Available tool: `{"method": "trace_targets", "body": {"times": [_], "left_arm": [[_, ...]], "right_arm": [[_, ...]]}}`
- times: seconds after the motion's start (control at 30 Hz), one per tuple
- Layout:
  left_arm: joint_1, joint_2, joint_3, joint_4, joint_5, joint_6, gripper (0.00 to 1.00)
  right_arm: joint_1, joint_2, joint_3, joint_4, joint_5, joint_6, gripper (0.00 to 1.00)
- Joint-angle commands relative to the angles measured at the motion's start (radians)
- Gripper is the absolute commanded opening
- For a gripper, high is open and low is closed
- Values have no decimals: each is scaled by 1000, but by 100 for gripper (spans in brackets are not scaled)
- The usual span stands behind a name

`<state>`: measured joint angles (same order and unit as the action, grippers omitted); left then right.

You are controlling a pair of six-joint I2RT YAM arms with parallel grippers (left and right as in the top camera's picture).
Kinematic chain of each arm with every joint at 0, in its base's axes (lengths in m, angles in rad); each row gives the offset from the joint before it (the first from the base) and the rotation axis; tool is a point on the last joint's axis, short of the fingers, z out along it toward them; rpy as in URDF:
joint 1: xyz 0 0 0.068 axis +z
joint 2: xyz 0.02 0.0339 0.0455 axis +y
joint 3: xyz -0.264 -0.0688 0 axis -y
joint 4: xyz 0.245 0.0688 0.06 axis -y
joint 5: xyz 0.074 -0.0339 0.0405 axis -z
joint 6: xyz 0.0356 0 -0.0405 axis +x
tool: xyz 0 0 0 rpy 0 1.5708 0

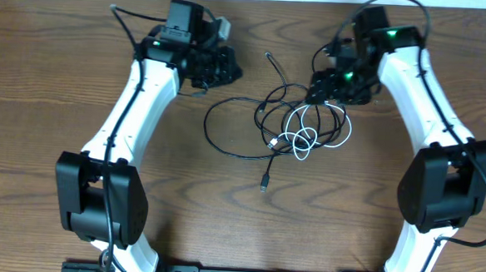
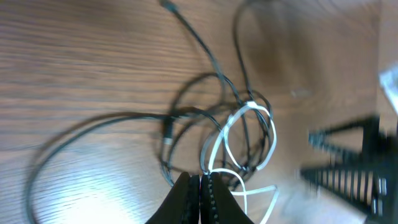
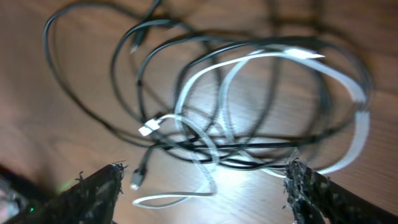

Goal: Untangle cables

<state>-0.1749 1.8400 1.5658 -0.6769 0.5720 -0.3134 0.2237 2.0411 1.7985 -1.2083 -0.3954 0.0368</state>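
Observation:
The cables lie tangled on the wooden table between my two grippers. Thin black cables [image 1: 264, 185] loop out to the left, and a white cable [image 1: 301, 144] coils in the knot's right half. My left gripper [image 1: 226, 68] hovers up and left of the tangle, apart from it. Its fingers [image 2: 200, 186] are shut with nothing between them, above bare table. My right gripper [image 1: 321, 86] hangs over the tangle's upper right edge. It stands open [image 3: 202, 177], astride the white cable [image 3: 273, 55] and black strands [image 3: 221, 148], holding nothing.
The table's far edge [image 1: 258, 2] meets a white wall just behind both wrists. The right gripper's dark fingers [image 2: 348, 168] show at the right in the left wrist view. Both arm bases sit at the near edge.

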Motion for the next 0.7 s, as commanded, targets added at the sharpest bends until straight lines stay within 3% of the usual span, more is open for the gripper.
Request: {"method": "trace_targets", "body": {"times": [0.0, 0.33, 0.67], "left_arm": [[40, -16, 6, -11, -42, -39, 11], [70, -16, 6, -30, -42, -36, 13], [70, -16, 6, -33, -42, -36, 14]], "right_arm": [[33, 9, -29, -11, -38, -64, 87], [63, 9, -79, -76, -76, -295, 96], [99, 9, -262, 35, -227, -410, 98]]}}
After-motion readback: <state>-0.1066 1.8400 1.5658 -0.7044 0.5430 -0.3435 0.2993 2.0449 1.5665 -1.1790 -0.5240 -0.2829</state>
